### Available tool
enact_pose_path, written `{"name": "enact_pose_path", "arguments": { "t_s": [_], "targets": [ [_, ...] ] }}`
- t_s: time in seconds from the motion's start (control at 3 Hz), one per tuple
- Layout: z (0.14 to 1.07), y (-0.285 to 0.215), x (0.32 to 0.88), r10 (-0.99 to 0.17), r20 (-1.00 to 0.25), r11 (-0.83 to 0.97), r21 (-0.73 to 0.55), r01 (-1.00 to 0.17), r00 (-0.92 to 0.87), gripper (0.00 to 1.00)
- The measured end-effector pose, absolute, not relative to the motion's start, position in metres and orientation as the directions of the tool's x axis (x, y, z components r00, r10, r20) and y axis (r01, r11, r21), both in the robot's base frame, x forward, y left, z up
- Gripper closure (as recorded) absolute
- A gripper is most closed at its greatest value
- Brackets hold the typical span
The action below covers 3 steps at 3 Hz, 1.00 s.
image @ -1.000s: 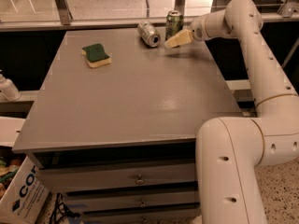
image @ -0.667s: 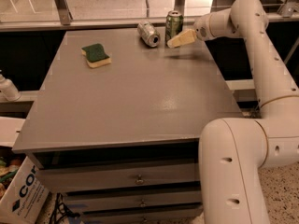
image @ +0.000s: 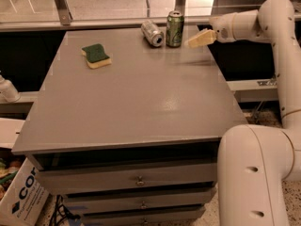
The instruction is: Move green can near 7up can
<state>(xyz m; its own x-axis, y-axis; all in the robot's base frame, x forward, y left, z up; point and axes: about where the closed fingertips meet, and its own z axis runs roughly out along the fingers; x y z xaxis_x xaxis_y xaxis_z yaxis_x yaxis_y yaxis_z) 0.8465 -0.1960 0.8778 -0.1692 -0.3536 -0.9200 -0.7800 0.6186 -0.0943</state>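
I see the green can (image: 174,28) upright at the far edge of the table (image: 141,107), just beside the lying 7up can (image: 152,33); my gripper (image: 200,38) is moving away to its right, not holding it, open or closed I cannot tell.

A grey table (image: 141,107) is seen, with three drawers (image: 136,179) stacked beneath its top, each fitted with a small knob. A sponge (image: 96,55), green on top and yellow below, is laid flat on the tabletop at about 10 o'clock from its centre. Off the table, a white bottle (image: 7,89) is partly shown at 9 o'clock. A printed cardboard box (image: 21,199) is set on the floor at 8 o'clock. Two metal posts (image: 60,4) are stood behind the far edge at 11 and 12 o'clock. The gripper (image: 189,44) is held at 1 o'clock.
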Motion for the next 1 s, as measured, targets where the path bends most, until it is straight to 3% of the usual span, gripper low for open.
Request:
{"name": "enact_pose_path", "arguments": {
  "t_s": [0.67,1.0],
  "targets": [
    [0.9,-0.231,0.776,-0.326,-0.936,0.529,-0.066,-0.846,-0.13,0.0],
    [0.894,-0.229,0.772,-0.325,-0.935,0.52,-0.051,-0.852,-0.142,0.0]
  ]
}}
